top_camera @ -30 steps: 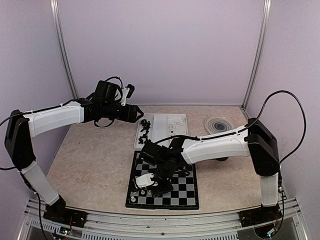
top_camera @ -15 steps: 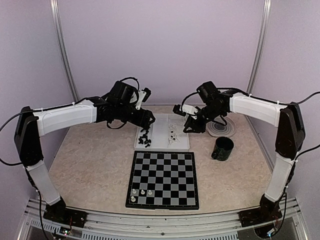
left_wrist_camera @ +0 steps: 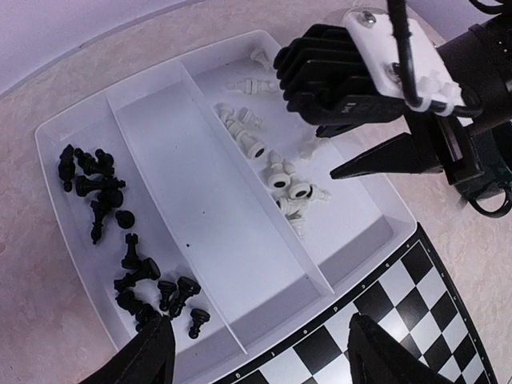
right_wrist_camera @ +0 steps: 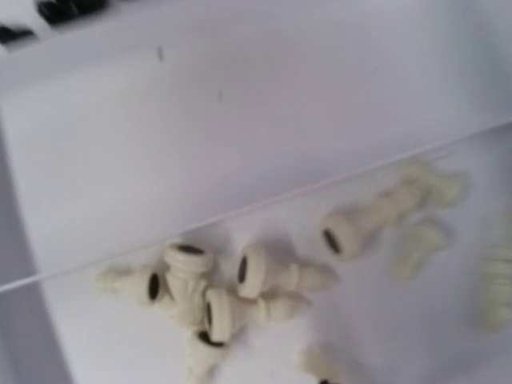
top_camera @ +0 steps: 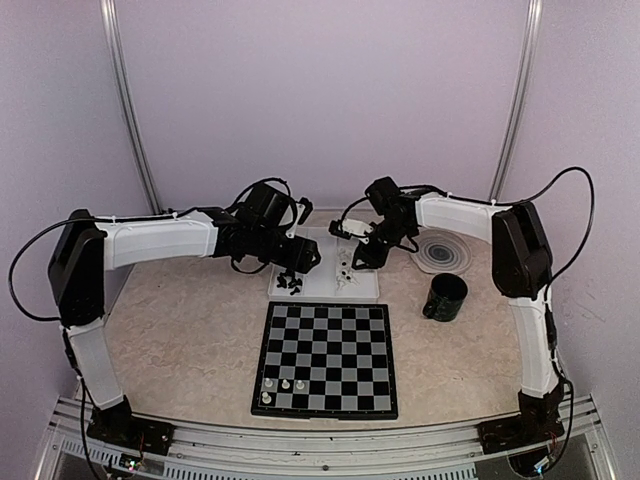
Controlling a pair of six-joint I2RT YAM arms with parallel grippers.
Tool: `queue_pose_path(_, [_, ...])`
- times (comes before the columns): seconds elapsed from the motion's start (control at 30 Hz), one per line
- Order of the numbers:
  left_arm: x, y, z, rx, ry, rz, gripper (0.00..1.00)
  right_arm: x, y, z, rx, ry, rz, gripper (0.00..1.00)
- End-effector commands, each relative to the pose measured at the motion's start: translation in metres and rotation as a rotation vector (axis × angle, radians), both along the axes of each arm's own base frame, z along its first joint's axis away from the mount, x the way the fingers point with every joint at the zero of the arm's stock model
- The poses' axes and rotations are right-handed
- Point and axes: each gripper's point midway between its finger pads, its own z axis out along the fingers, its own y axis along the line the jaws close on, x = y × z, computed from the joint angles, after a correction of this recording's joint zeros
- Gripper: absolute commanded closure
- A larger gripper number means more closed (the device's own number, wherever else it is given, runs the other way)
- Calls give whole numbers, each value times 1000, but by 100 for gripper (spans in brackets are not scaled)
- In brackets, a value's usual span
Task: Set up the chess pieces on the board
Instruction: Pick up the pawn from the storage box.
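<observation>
Left claw (left_wrist_camera: pixel 260 320): spread wide, nothing held; black chess pieces (left_wrist_camera: pixel 104 188) are seen just below it in the white tray (left_wrist_camera: pixel 184 184). Right claw (top_camera: pixel 360 255): partly open; white chess pieces (right_wrist_camera: pixel 240 288) are scattered directly beneath. Board (top_camera: pixel 325 345): laid toward the arm bases from both claws, four white pieces (top_camera: pixel 283 385) stood upon it.

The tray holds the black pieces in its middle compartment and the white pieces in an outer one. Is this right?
Not quite: the black pieces lie in the other outer compartment of the tray, not the middle, as the left wrist view shows.
</observation>
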Motion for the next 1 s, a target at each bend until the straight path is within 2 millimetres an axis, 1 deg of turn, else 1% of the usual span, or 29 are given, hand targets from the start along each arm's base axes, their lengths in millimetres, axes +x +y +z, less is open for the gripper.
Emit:
queue_pose_path(0.0, [-4, 13, 9, -18, -14, 53, 26, -7, 3, -21, -43, 75, -16, 64])
queue_pose_path(0.2, [-8, 19, 8, -18, -9, 64, 26, -14, 10, -48, -119, 82, -9, 63])
queue_pose_path(0.33, [-9, 21, 8, -19, -12, 66, 26, -15, 9, -61, -166, 75, -17, 64])
queue_pose_path(0.5, [-11, 24, 9, -18, -18, 70, 26, -17, 6, -72, -207, 101, -37, 67])
queue_pose_path(0.6, [-12, 26, 11, -22, -23, 73, 26, -20, 3, -75, -218, 121, -54, 68])
queue_pose_path(0.7, [-14, 26, 13, -31, -23, 74, 26, -23, 0, -76, -226, 132, -76, 67])
queue_pose_path(0.83, [-16, 27, 14, -40, -23, 73, 26, -27, -6, -73, -237, 140, -96, 64])
queue_pose_path(0.97, [-19, 28, 14, -42, -21, 76, 26, -33, -10, -68, -239, 149, -100, 64])
